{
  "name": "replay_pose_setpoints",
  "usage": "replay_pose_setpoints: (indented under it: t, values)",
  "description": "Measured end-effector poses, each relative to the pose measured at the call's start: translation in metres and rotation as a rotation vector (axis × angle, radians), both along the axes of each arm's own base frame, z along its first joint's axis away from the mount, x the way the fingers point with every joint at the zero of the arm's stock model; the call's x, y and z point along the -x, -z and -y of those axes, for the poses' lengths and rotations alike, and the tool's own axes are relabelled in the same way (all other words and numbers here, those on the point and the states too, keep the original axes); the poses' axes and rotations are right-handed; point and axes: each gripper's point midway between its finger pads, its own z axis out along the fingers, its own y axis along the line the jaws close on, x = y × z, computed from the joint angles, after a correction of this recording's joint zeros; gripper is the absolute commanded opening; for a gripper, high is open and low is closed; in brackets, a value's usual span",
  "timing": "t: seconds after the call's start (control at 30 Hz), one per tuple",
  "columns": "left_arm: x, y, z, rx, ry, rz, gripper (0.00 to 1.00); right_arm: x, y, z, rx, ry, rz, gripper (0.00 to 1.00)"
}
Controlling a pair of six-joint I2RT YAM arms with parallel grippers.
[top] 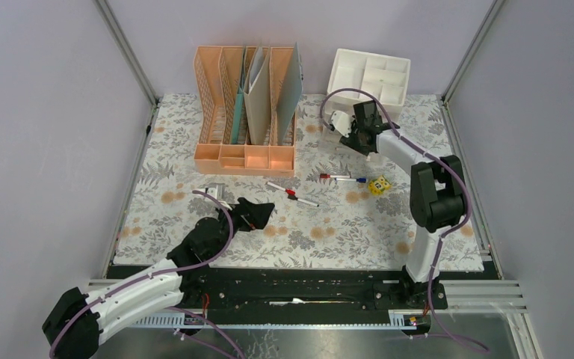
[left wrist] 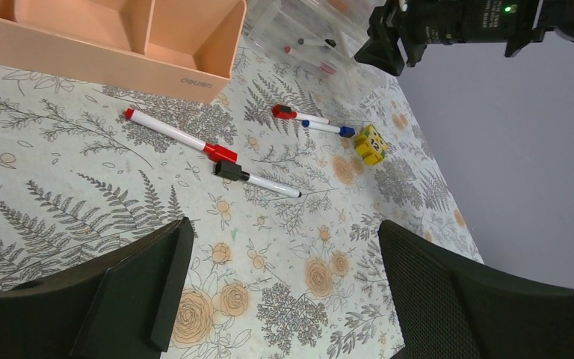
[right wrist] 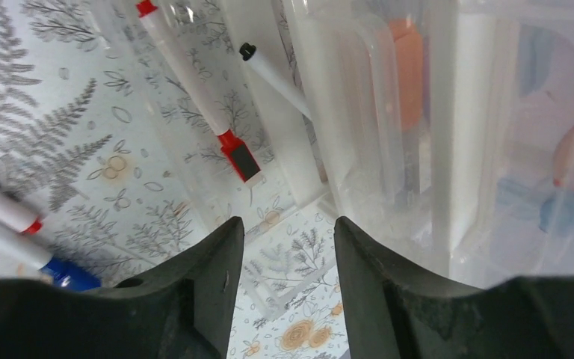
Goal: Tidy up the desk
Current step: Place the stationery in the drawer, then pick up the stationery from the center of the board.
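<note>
The desk (top: 194, 239) is covered in fern-and-flower cloth. My left gripper (top: 264, 212) hovers low over its front left part, open and empty (left wrist: 284, 232). Ahead of it lie a red-capped marker (left wrist: 179, 137) and a black-capped marker (left wrist: 258, 178). A red marker (left wrist: 284, 112), a blue marker (left wrist: 329, 128) and a yellow cube (left wrist: 371, 143) lie farther right. My right gripper (top: 346, 129) stands open at the back right, over the near edge of a clear plastic tray (right wrist: 194, 179). Nothing is between its fingers (right wrist: 288, 232). A red-capped marker (right wrist: 194, 97) and a black-tipped marker (right wrist: 273, 78) lie in the tray.
A peach file rack (top: 245, 157) with folders stands at the back centre-left, its low front bins facing the arms. A white drawer unit (top: 370, 75) stands at the back right, behind the right gripper. Frame posts and grey walls close in the sides.
</note>
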Motion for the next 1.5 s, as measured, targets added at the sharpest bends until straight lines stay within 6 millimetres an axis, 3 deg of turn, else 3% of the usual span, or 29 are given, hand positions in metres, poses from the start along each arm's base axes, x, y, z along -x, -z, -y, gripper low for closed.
replay_pose_setpoints:
  t: [0.1, 0.23, 0.37, 0.47, 0.63, 0.8, 1.07, 1.5]
  values:
    - [0.0, 0.002, 0.004, 0.004, 0.013, -0.007, 0.99, 0.009, -0.01, -0.005, -0.053, -0.002, -0.001, 0.58]
    - [0.0, 0.008, 0.01, 0.002, 0.035, -0.028, 0.99, 0.024, -0.041, -0.018, -0.166, -0.01, 0.016, 0.61]
    - [0.001, 0.018, 0.017, -0.008, 0.06, -0.06, 0.99, 0.054, -0.08, -0.04, -0.348, -0.048, 0.018, 0.64]
    - [0.001, 0.024, 0.023, -0.009, 0.074, -0.088, 0.99, 0.086, -0.098, -0.06, -0.493, -0.098, -0.025, 0.66]
    - [-0.006, 0.02, 0.038, 0.005, 0.092, -0.126, 0.99, 0.143, -0.107, -0.089, -0.701, -0.187, -0.155, 0.69]
    - [-0.013, 0.021, 0.052, 0.022, 0.105, -0.173, 0.99, 0.177, -0.107, -0.109, -0.836, -0.257, -0.272, 0.7]
    - [-0.022, 0.031, 0.07, 0.011, 0.118, -0.241, 0.99, 0.197, -0.102, -0.118, -0.94, -0.285, -0.375, 0.7]
    - [-0.05, 0.032, 0.103, -0.054, 0.045, -0.342, 0.99, 0.192, -0.104, -0.109, -0.994, -0.249, -0.37, 0.7]
